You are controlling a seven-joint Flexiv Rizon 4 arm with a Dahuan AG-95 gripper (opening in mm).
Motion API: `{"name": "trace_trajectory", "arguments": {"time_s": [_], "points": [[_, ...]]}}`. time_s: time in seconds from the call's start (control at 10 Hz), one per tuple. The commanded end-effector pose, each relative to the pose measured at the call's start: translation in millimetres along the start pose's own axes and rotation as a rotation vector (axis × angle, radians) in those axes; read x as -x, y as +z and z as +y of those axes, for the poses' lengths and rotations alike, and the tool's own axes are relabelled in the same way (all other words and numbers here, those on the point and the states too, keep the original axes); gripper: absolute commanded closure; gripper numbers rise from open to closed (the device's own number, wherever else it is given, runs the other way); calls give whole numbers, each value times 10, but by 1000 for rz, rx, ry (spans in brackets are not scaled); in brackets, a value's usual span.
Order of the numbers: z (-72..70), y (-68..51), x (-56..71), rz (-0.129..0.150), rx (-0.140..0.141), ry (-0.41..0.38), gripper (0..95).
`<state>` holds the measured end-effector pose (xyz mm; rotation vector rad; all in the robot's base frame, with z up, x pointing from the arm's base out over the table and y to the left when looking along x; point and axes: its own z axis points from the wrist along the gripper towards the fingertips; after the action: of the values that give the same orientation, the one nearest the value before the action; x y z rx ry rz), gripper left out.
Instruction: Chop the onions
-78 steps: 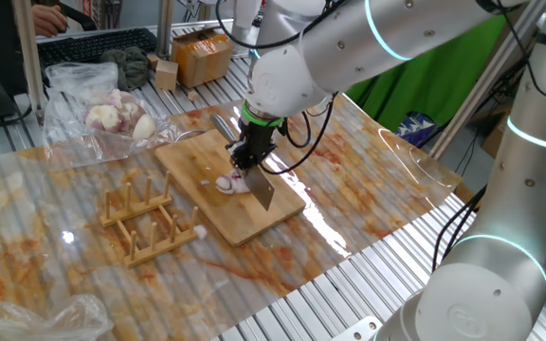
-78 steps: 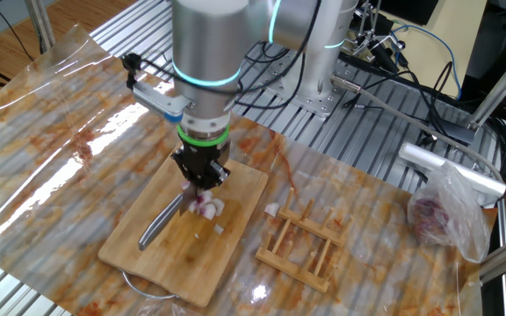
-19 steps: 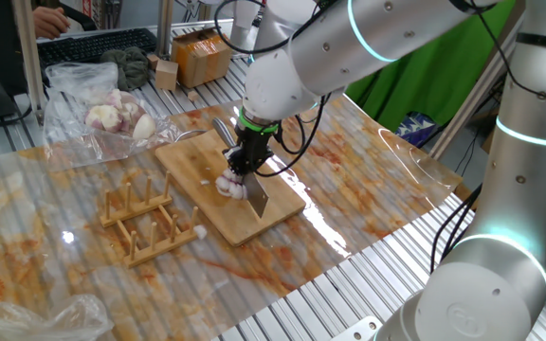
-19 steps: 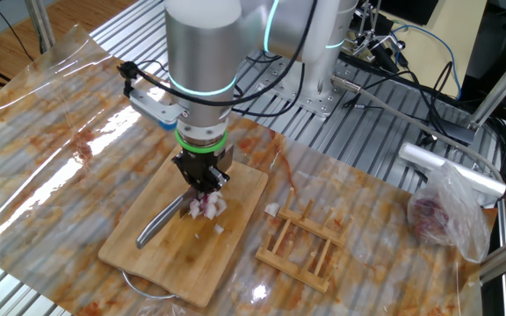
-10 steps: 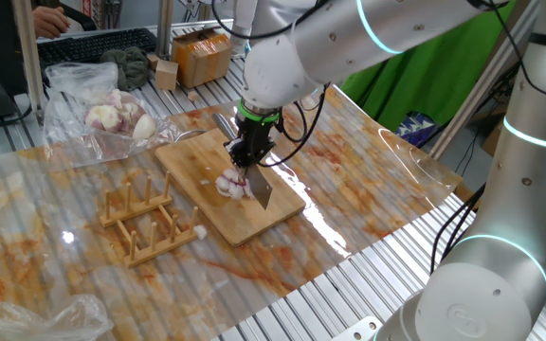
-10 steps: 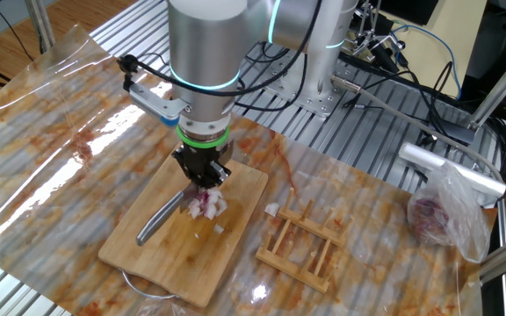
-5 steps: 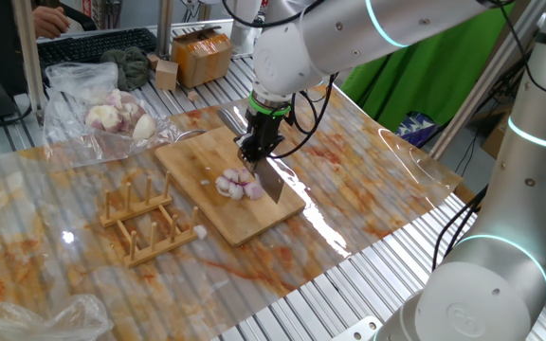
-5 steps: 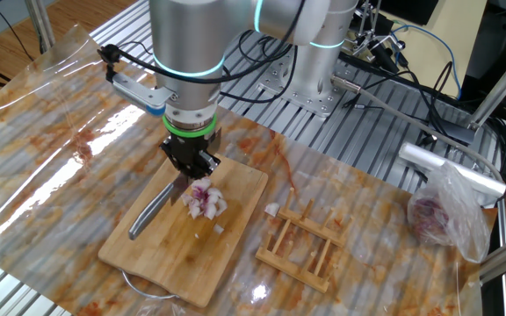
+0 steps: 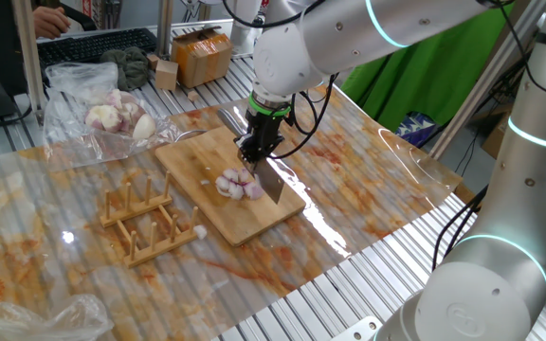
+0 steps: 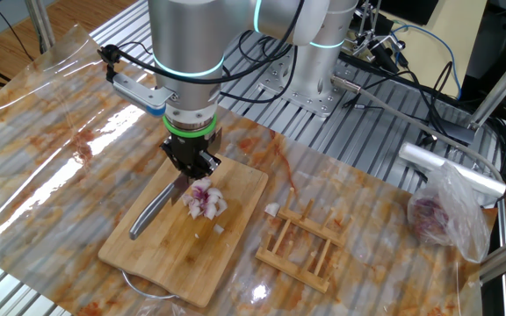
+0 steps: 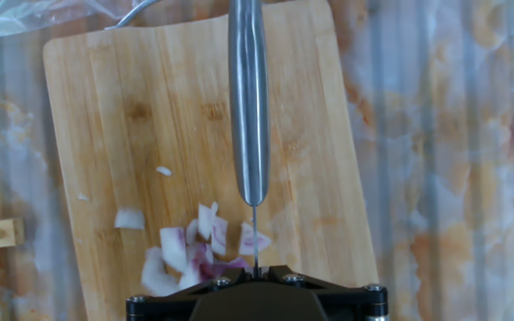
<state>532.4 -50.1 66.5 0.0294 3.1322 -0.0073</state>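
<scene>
A table (image 9: 368,189) under a stained clear sheet carried a bamboo board (image 9: 197,161) near its middle. The gripper (image 10: 191,167) pointed straight down over the board, its jaws clamped on a steel knife (image 11: 248,98), blade edge-down just above the wood. The onions (image 10: 206,203), a small heap of diced pale pink-white bits, lay on the board just beside the blade, with a few stray bits (image 11: 128,218) nearby. A wooden rack (image 9: 145,220) stood beside the board.

Light: bright, even, from above.
Glare: white streaks on the plastic sheet (image 9: 368,156), at 3 o'clock of the board (image 9: 207,175).
Shadows: soft, faint.
Focus: hand view slightly soft at edges.
</scene>
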Motion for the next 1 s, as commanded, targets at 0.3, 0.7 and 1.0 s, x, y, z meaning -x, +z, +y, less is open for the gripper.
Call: {"name": "trace_trajectory", "arguments": {"time_s": [0.3, 0.7, 1.0], "points": [[8, 6, -54, -4, 1, 5, 950], [24, 27, -72, -8, -2, -3, 950], [12, 404, -95, -59, 4, -3, 950]]}}
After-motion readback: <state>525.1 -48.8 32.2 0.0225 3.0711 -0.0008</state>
